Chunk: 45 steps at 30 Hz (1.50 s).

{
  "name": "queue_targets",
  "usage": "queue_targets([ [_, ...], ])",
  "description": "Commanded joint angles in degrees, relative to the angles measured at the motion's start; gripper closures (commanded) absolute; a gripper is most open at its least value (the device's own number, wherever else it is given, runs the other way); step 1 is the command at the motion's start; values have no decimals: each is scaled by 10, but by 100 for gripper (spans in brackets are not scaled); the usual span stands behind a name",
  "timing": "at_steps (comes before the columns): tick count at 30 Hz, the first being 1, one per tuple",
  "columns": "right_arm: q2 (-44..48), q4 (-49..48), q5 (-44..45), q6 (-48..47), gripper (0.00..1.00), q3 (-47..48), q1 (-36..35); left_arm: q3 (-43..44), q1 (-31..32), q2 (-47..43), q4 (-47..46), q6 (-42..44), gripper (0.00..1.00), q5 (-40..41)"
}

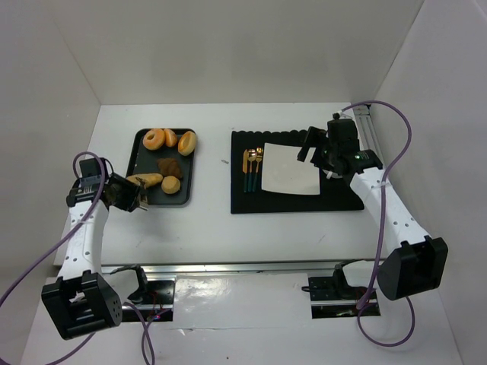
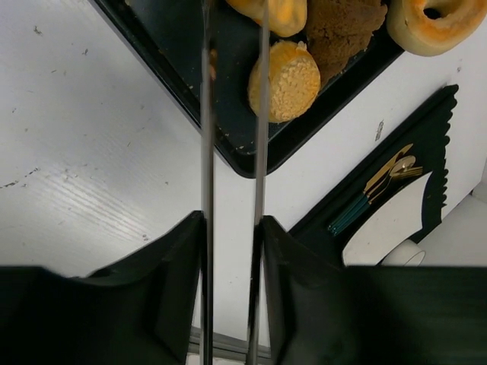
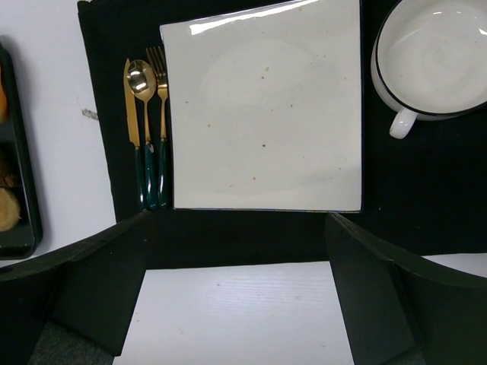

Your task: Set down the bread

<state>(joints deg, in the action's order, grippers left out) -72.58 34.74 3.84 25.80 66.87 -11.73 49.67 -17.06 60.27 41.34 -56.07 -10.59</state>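
With the left fingers (image 2: 167,289) pinching metal tongs (image 2: 206,152) at the bread (image 1: 146,180), right fingers (image 3: 99,281) spread, it seems best to squeeze steadily and lift straight from the tray (image 1: 171,204).

Bread (image 1: 147,180): one elongated oval roll, golden-tan with a smooth crust, lying flat, roughly crosswise, at the left edge of the black tray (image 1: 163,200).
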Motion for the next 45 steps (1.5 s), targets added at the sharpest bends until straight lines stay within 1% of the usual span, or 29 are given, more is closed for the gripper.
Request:
queue_targets([
  [1,-3,-4,-2,-8,1,12,4,-2,-3,5,-38,-11,54,-5],
  [2,-3,-4,-2,-8,1,12,4,-2,-3,5,-38,-11,61,-5],
  [5,-3,-4,-2,-3,1,12,4,17,-3,-2,-32,-11,71,0],
  [6,-3,-4,-2,-3,1,12,4,17,-3,-9,-32,-11,78,0],
  [7,-3,-4,3,-3,1,12,4,28,-3,-16,-27,-11,82,0],
  [8,-3,-4,3,-3,1,12,4,41,-3,-16,-18,-11,84,7],
  [9,-3,-4,3,-3,1,12,4,47,-3,-21,-18,-6,90,7],
  [11,-3,-4,3,-3,1,12,4,70,-3,-27,2,-6,96,12],
  [13,-3,-4,3,-3,1,18,4,85,-3,-34,8,0,99,17],
  [19,-8,-4,3,-3,1,28,4,125,-3,-53,28,20,100,17],
  [20,-8,-4,3,-3,1,28,4,138,-3,-59,28,20,100,9],
  [21,-8,-4,3,-3,1,28,4,138,-3,-59,28,40,100,-1],
  [24,-8,-4,9,-3,1,28,4,150,10,-59,-11,86,100,-55],
  [28,6,-4,24,-3,1,34,9,190,100,-15,-75,140,100,-107],
  [29,12,-4,38,-3,1,34,14,201,155,21,-82,151,100,-113],
  [31,22,1,49,-3,1,44,20,241,213,62,-92,176,100,-113],
  [32,27,2,61,-3,1,44,25,256,265,83,-92,181,100,-113],
  [33,41,2,66,-3,1,44,25,276,288,121,-92,181,100,-108],
  [35,58,9,82,-3,1,50,32,291,341,156,-123,189,100,-116],
  [37,88,14,108,-3,1,50,37,305,367,207,-149,189,100,-145],
  [40,126,20,142,3,1,50,43,321,417,258,-202,184,100,-163],
  [41,133,20,150,3,1,50,43,328,429,293,-215,184,100,-163],
  [42,146,25,161,3,1,50,43,336,448,311,-229,184,100,-163],
  [45,153,32,168,3,1,50,43,371,476,376,-244,178,100,-163],
])
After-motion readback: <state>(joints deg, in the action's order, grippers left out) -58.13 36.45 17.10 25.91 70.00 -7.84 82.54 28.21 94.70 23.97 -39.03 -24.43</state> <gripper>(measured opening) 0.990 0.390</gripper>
